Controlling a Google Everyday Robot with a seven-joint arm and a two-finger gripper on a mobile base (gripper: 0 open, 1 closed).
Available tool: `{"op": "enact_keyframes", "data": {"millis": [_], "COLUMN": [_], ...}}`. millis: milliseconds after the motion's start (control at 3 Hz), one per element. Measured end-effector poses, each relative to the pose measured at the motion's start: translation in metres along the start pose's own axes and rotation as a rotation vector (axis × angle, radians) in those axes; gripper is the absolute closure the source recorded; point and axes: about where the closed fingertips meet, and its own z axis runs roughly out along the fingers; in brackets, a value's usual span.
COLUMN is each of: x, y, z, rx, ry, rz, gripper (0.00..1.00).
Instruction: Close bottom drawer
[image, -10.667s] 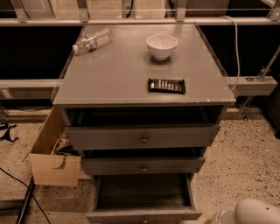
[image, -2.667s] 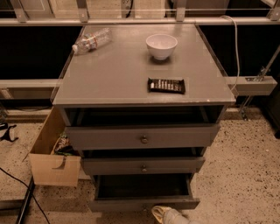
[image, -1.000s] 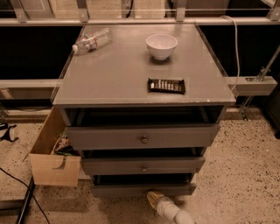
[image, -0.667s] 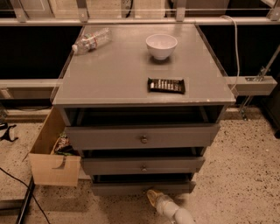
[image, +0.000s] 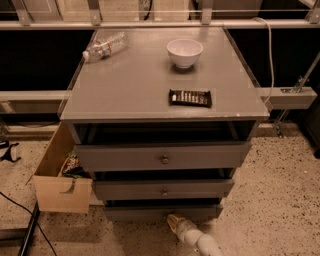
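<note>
Bottom drawer: front still stands out from the cabinet, much like the two fronts above it. Judged still partly open; more pushing is left. Gripper is at the drawer front's middle, touching or just short of it; how wide it stands cannot be told.

Above the drawer: middle drawer and top drawer, both standing slightly out. Higher, on the grey top: bowl, plastic bottle, dark wrapped bar. Left of the drawer: open cardboard box. Speckled floor all round.

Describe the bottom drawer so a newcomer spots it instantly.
Find the grey cabinet with a white bowl on top. Of its three drawers, the bottom drawer is the lowest and slimmest, by the floor, with the gripper just in front.
</note>
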Motion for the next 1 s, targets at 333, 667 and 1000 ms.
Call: {"op": "enact_keyframes", "data": {"millis": [333,667,1000], "x": [0.005,0.009,0.01], "y": [-0.004,-0.006,-0.005], "z": [0.011,0.026,0.027], "rx": [-0.002,-0.008,-0.011], "ry": [0.014,0.03,0.034], "rz": [-0.005,-0.015,-0.017], "gripper": [1.0,1.0,1.0]}}
